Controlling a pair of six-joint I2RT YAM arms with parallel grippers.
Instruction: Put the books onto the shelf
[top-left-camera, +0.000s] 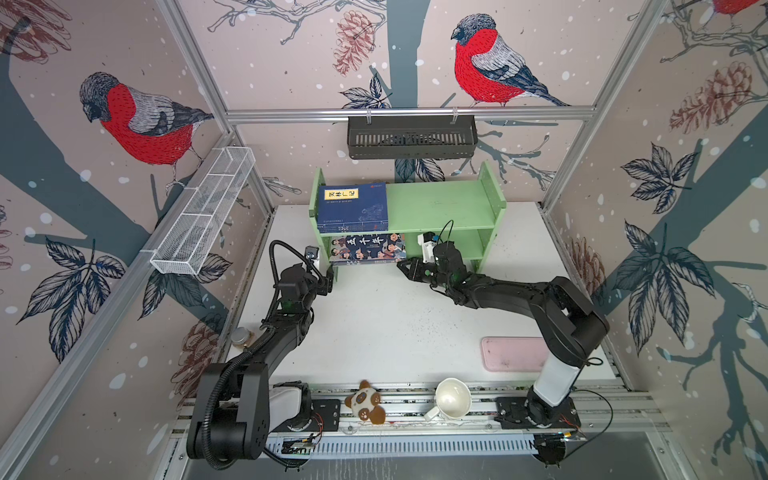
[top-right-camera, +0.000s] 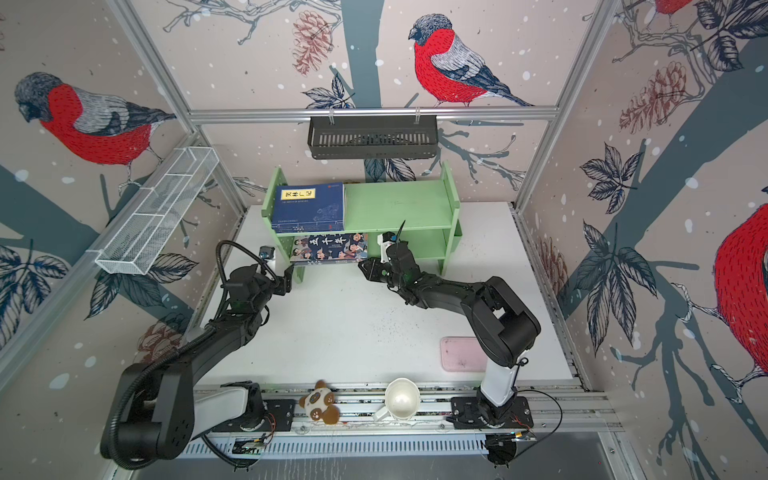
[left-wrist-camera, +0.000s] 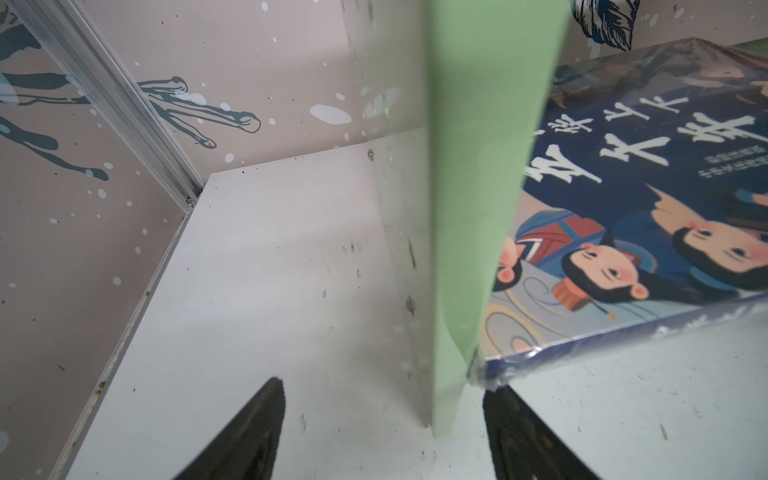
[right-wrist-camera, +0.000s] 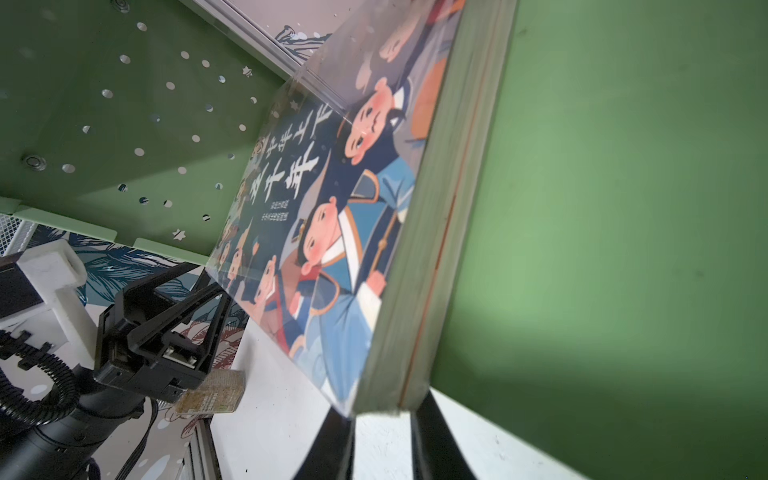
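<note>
The light green shelf (top-left-camera: 436, 203) (top-right-camera: 395, 203) stands at the back of the table. A navy book with a yellow label (top-left-camera: 352, 208) (top-right-camera: 309, 206) lies flat at the left end of its top tier. On the lower tier lies the cartoon-covered book (top-left-camera: 368, 247) (top-right-camera: 330, 247) (left-wrist-camera: 644, 232) (right-wrist-camera: 332, 232), its front edge jutting out. My right gripper (top-left-camera: 405, 266) (top-right-camera: 365, 266) (right-wrist-camera: 384, 409) is shut on that book's near right corner. My left gripper (top-left-camera: 329, 279) (top-right-camera: 289, 277) (left-wrist-camera: 382, 386) is open, straddling the foot of the shelf's left side panel (left-wrist-camera: 465, 249).
A pink tray (top-left-camera: 513, 353) lies front right, partly under the right arm. A panda plush (top-left-camera: 365, 401) and a white mug (top-left-camera: 453, 397) rest on the front rail. A small jar (top-left-camera: 240, 336) sits left. A black basket (top-left-camera: 411, 137) and a wire basket (top-left-camera: 203, 212) hang on the walls.
</note>
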